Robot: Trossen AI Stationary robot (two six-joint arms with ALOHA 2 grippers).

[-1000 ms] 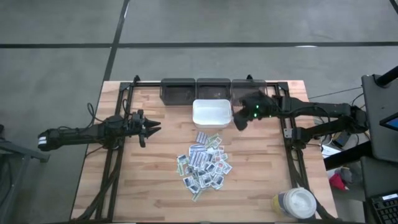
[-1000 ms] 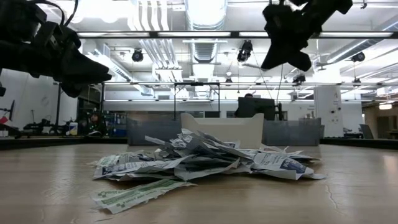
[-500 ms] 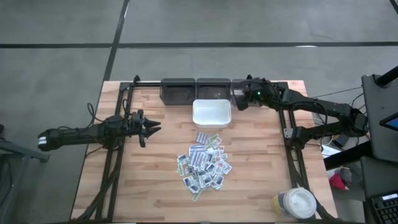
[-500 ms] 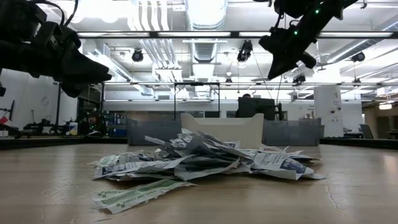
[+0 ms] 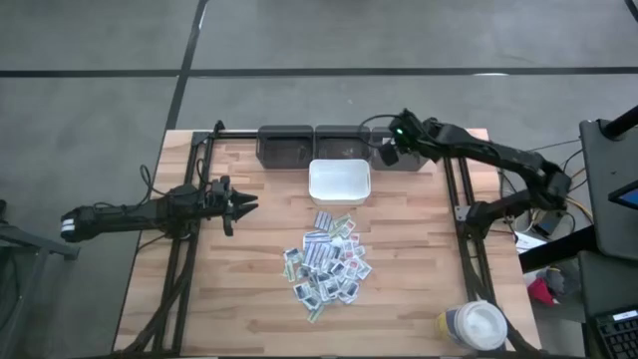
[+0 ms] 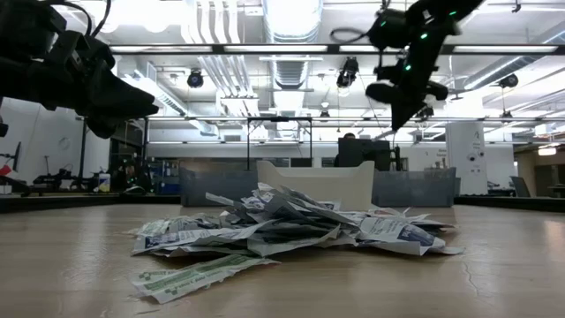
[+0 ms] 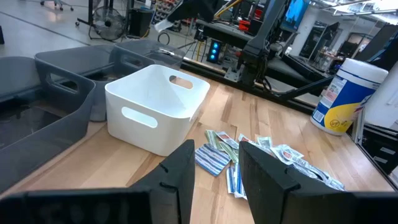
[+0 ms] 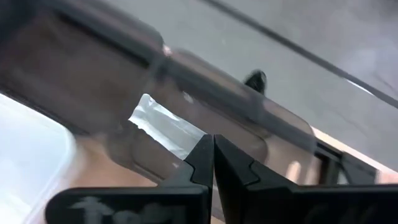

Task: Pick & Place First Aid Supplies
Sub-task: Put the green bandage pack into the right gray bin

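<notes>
Most of the work is judged to remain. The packets [image 5: 327, 261] are heaped near the middle of the table [image 5: 239, 299], in front of the white tray [image 5: 340, 182]; in the low view the heap [image 6: 291, 225] is seen spread loosely, with a few greenish strips lying at its near edge. The tray appears bare inside in the left wrist view [image 7: 155, 109], so nothing can be said to have been placed there. Three grey bins [image 5: 314, 145] are lined along the far edge behind the tray. The right gripper [image 5: 387, 152] is held above the rightmost bin, with its fingers pressed together; a pale, crumpled piece [image 8: 165, 127] is seen just past the fingertips in the right wrist view, but whether it is a packet pinched between them or one lying in the bin below cannot be told. The left gripper [image 5: 244, 204] is held off to the left of the heap, well apart from it, its fingers [image 7: 180, 171] parted with nothing between them. A white-lidded jar [image 5: 474, 324] stands at the near right corner. Nearly the whole heap is thus left to be moved.
</notes>
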